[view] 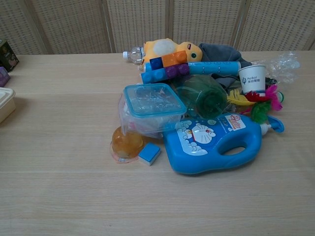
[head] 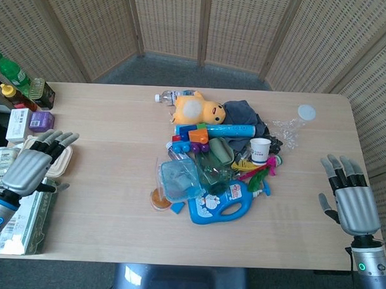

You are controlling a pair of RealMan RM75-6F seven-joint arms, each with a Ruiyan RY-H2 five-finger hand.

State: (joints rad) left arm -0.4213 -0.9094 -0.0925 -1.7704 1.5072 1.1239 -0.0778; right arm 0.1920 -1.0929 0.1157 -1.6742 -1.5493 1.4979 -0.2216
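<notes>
A heap of objects lies mid-table: a blue detergent bottle (head: 219,205) (view: 211,142), a clear box with a teal lid (head: 180,178) (view: 153,102), a yellow plush toy (head: 197,110), a blue tube (head: 214,130), a white paper cup (head: 260,149) (view: 252,78) and coloured blocks (head: 194,137). My left hand (head: 33,168) hovers over the table's left side, fingers spread, holding nothing, above a beige lunch box (head: 61,164). At the table's right edge my right hand (head: 350,195) is also spread and holds nothing. The chest view shows neither hand.
Boxes (head: 30,120), a green bottle (head: 10,68) and a dark tin (head: 45,94) crowd the far left. A green carton (head: 22,221) lies at the near left edge. A small orange jelly cup (view: 126,143) and a blue cube (view: 149,153) sit before the heap. Wicker screens stand behind.
</notes>
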